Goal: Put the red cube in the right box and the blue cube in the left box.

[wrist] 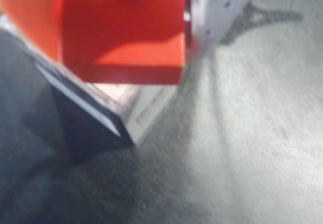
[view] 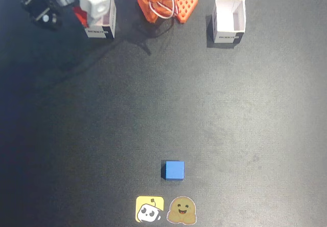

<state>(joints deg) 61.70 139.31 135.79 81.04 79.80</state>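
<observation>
Gripper (wrist: 126, 37) at the top of the wrist view, pinching the red cube (wrist: 123, 30) between an orange finger (wrist: 30, 17) on the left and a white finger (wrist: 212, 12) on the right. Directly below the cube, a corner and rim of a white box (wrist: 86, 100), partly blurred. In the fixed view, gripper (view: 84, 13) at the upper left of the frame, over the box with the black label (view: 100, 25); a sliver of red just visible at the left of the white wrist parts. Second white box (view: 229, 20) at the upper right, open and showing only its white inside, well apart from the gripper. Orange arm base (view: 166, 2) between the two boxes at the top edge. Blue cube (view: 174, 169) low in the frame near centre, far from the gripper, alone on the dark mat (view: 245, 114). Just below the cube, two stickers (view: 166, 209) at the bottom edge. Wide bare mat between the boxes and the blue cube, and to either side of it.
</observation>
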